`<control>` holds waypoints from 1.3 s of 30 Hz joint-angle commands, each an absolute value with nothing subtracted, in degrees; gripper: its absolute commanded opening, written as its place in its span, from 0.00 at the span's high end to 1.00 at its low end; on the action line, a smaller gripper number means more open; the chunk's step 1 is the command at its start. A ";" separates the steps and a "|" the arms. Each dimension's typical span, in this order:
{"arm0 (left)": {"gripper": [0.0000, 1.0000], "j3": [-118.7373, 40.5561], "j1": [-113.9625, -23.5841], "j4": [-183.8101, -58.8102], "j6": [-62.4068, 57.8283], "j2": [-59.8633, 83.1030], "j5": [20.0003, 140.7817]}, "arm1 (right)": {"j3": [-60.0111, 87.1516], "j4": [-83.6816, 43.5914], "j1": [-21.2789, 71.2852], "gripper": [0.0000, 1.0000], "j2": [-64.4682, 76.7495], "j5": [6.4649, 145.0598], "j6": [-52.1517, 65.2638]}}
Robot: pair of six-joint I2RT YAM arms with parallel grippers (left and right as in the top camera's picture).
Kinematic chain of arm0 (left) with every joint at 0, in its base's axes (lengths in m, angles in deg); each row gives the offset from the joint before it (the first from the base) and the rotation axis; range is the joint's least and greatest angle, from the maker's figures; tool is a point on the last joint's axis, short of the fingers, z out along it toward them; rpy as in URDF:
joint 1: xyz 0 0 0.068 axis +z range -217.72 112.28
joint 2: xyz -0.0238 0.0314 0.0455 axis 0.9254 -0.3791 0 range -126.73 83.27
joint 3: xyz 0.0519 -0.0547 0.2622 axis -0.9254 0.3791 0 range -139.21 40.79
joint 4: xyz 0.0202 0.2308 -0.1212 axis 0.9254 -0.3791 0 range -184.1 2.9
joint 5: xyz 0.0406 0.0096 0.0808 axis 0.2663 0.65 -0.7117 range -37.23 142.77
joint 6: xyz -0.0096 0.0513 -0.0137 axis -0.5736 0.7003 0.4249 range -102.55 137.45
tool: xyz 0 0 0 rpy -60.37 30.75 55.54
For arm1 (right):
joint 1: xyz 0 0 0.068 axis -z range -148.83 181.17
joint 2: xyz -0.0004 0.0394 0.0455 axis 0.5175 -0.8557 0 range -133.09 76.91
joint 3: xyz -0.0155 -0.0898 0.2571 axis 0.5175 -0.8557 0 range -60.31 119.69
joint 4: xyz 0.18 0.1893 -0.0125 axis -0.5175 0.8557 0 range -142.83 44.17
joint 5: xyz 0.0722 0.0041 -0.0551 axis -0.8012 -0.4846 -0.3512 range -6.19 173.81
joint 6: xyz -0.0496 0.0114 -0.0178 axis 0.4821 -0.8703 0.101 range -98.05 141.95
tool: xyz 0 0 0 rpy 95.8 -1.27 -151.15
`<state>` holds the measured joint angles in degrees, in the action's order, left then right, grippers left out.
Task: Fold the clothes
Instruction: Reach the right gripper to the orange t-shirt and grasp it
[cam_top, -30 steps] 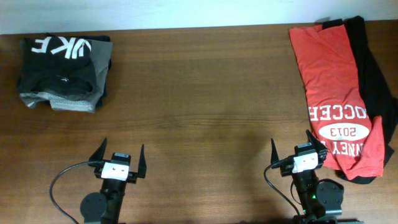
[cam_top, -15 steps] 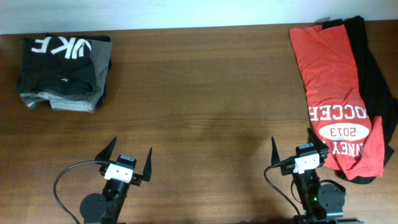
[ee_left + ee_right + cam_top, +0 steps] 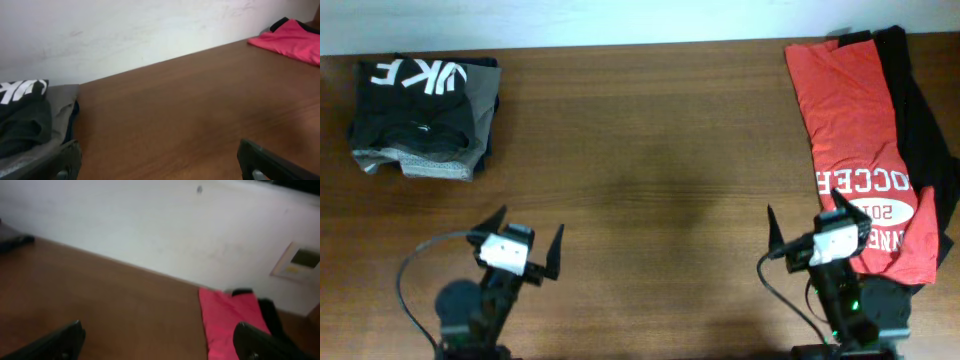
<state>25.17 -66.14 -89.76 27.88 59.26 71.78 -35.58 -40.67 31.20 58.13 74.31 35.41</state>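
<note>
Overhead, left fingers [image 3: 557, 246] and right fingers [image 3: 772, 228] splay empty over grained wood table [image 3: 650, 180]; orange-red T-shirt [image 3: 850, 110] lies elongated.

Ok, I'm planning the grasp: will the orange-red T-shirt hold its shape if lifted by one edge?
Probably not: the orange-red T-shirt lies flat and creased, so it should droop limply. It overlaps the black garment, which might drag along. As thin cloth, it's likely light.

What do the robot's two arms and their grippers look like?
The left gripper and right gripper look alike: two dark, pointed fingers on a white block, above a black arm. A thin black cable loops beside each.
</note>
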 commanded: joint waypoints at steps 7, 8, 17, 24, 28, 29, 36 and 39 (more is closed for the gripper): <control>0.01 -6.28 -65.81 -105.50 27.32 27.65 72.61 | -8.95 -22.68 31.66 0.01 32.90 73.68 34.55; 0.01 -10.11 -65.81 -108.53 27.34 24.00 72.78 | -6.24 -20.43 31.66 0.01 30.30 73.61 34.53; 0.01 -40.84 -68.24 -132.62 27.34 -4.00 74.07 | 13.67 -6.64 31.66 0.01 4.71 63.82 34.55; 0.01 -42.08 -70.90 -129.56 27.32 -13.07 78.71 | 13.71 -7.12 36.69 0.01 -5.69 67.16 25.18; 0.01 -42.08 -72.19 -128.51 27.36 -15.87 80.22 | 13.69 -7.16 45.73 0.00 -9.19 69.54 16.59; 0.01 -42.11 -72.67 -128.16 27.38 -16.28 80.22 | 13.69 -7.23 48.01 0.00 -9.87 69.57 15.85; 0.01 -42.11 -76.26 -125.26 29.52 -16.96 79.98 | 13.69 -12.78 63.77 0.09 -16.16 75.75 11.45; 0.01 -42.11 -77.18 -123.92 29.52 -16.96 79.95 | 13.69 -13.85 67.48 0.12 -18.66 76.63 11.30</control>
